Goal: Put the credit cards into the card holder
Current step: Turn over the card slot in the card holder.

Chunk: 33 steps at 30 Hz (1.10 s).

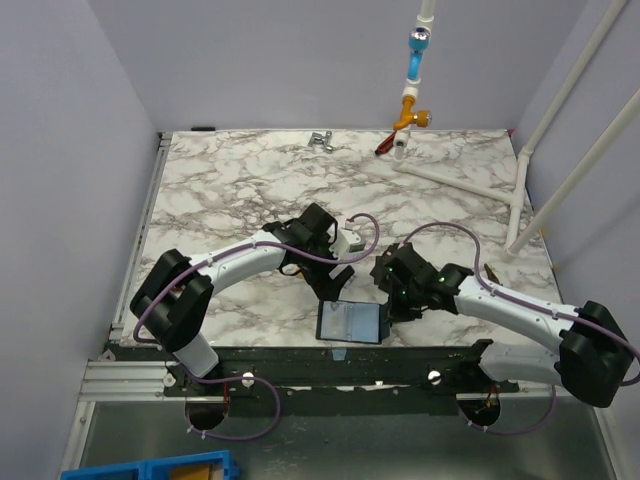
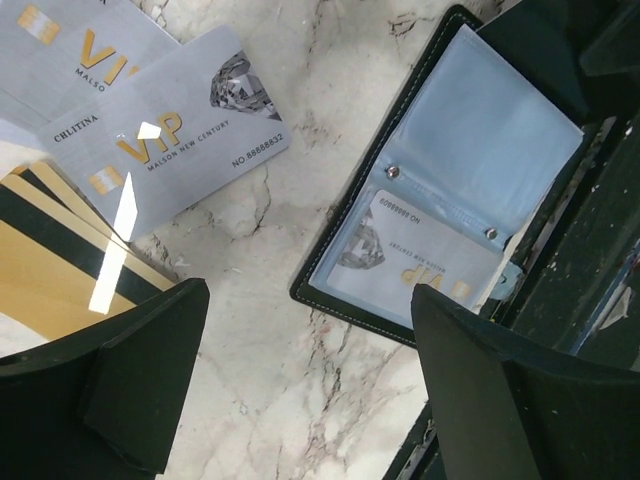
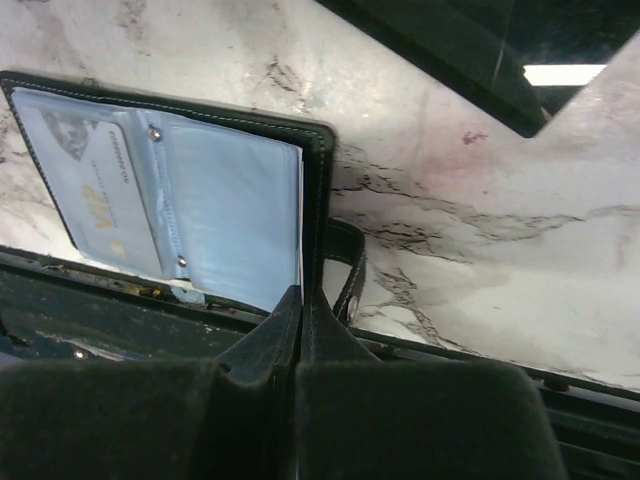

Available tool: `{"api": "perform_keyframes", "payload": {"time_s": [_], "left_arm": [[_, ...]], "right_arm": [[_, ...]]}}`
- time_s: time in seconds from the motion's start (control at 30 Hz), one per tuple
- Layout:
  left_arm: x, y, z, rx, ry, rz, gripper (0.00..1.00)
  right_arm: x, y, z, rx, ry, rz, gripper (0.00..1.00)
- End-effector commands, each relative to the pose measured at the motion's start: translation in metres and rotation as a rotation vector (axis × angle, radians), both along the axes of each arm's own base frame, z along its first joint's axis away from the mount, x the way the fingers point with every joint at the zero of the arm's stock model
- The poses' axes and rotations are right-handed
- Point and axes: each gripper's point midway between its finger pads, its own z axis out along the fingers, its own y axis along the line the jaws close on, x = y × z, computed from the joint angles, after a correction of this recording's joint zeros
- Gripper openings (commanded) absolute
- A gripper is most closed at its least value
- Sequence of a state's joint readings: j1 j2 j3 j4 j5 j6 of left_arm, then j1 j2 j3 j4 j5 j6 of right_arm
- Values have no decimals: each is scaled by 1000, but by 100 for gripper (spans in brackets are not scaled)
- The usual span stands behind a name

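At six o'clock on the desk (image 1: 230, 190) lies the open card holder (image 1: 350, 322), one grey card (image 2: 410, 262) sleeved inside. Left end effector (image 2: 305, 330) hangs spread; loose credit cards (image 2: 165, 130) lie at its ten o'clock. Right end effector (image 3: 301, 300), pressed together, touches the holder's edge.

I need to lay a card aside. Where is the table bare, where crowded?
Bare: the marble strip between the loose cards and the open card holder; also the wide far half of the table. Crowded: the near edge around the holder.
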<state>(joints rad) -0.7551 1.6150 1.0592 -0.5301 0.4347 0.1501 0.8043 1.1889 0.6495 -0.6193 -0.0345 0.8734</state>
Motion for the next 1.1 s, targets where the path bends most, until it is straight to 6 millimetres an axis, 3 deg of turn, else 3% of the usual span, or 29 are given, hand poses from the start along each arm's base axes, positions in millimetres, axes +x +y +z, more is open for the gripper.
{"api": "perform_keyframes", "payload": {"time_s": [0.0, 0.2, 0.37, 0.8, 1.07], "left_arm": [[2, 12, -2, 55, -54, -31, 83], [-1, 17, -6, 75, -61, -41, 82], [-5, 16, -14, 87, -56, -49, 80], [-5, 15, -14, 91, -56, -55, 80], [-6, 15, -12, 85, -57, -55, 80]], "right_arm": [[4, -17, 9, -64, -46, -53, 1], [9, -10, 27, 16, -105, -58, 1], [1, 4, 18, 70, -58, -2, 1], [-12, 2, -5, 67, 1, 18, 1], [-13, 2, -3, 66, 3, 22, 1]]}}
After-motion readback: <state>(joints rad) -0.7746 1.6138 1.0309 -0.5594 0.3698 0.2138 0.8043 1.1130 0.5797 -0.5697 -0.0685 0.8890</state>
